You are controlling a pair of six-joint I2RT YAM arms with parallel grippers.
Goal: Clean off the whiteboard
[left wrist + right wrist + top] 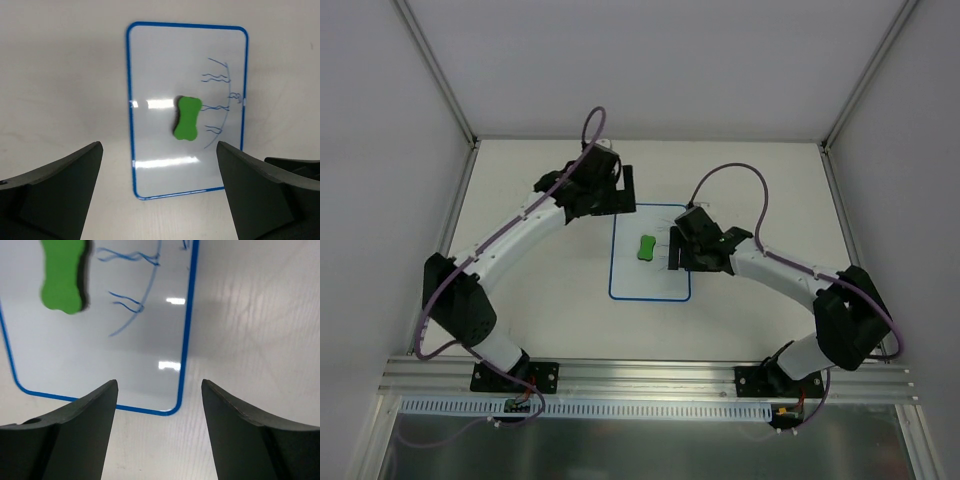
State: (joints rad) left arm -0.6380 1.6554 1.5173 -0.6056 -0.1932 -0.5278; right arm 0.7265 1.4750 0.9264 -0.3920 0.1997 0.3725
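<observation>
Left gripper (159, 146), jaws spread wide, has a free lane ahead to the green block (187, 118), the lone obstacle on the whiteboard (155, 65) (flat board all round it). Right gripper (159, 382), jaws parted too, faces flat board; the block lies ahead to its left.

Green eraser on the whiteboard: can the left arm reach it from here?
Probably yes. The green eraser lies uncovered on the whiteboard; the left gripper, open, hangs near the board's far-left corner with nothing between. The right gripper sits off to the eraser's right.

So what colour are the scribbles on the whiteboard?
The scribbles are blue, clearest in the left wrist view.
</observation>
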